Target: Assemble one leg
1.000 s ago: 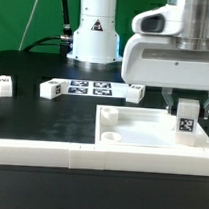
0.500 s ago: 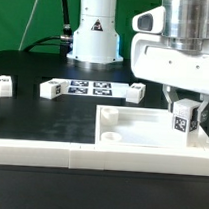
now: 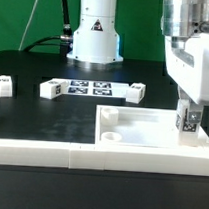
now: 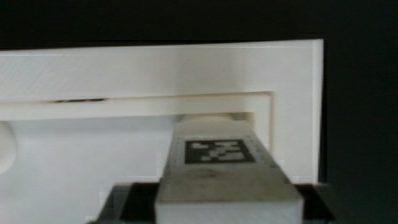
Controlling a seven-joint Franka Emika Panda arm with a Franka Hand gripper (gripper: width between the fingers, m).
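Note:
My gripper [image 3: 189, 120] is shut on the leg [image 3: 190, 122], a small white peg with a black-and-white tag facing the camera. It holds the leg upright over the corner of the large flat white panel [image 3: 151, 127] nearest the exterior view's right. In the wrist view the leg [image 4: 221, 158] runs out from between the dark fingers [image 4: 132, 203] over the panel [image 4: 160, 70]. Whether the leg's lower end touches the panel is hidden.
The marker board [image 3: 89, 89] lies behind the panel. Loose white pegs lie at its two ends [image 3: 50, 88] [image 3: 136, 91] and one at the far left [image 3: 4, 83]. A long white rail [image 3: 69, 156] runs along the front. The robot base [image 3: 95, 32] stands at the back.
The gripper has turned about its upright axis, keeping the leg over the panel's corner.

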